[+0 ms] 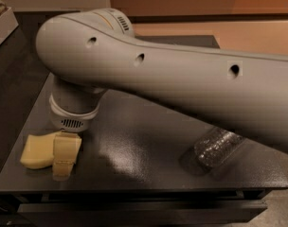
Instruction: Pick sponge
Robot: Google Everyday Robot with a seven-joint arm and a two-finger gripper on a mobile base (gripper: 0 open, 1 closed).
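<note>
Gripper down at the sponge's end

Gripper (64, 162) sits low over the front left corner of the dark table (134, 150), hanging at a slant from a round grey wrist with a small vent grille. Its cream-coloured tip reaches the tabletop and stands in front of the right end of the sponge (36, 150), covering that end from view. Whether the gripper is spread apart, drawn together or clamped on the sponge cannot be told from this angle, and it is also unclear whether it is pressing on the foam or only close against it.

The sponge lies flat on the table, close to the left edge. It is a pale yellow foam block, thick, with a gently curved upper edge and a rounded left end. It is not lifted.

The thick grey arm (182, 84) crosses the whole view from the right. Under it, well apart from the sponge, a clear plastic bottle (215, 148) lies on its side, partly hidden.
</note>
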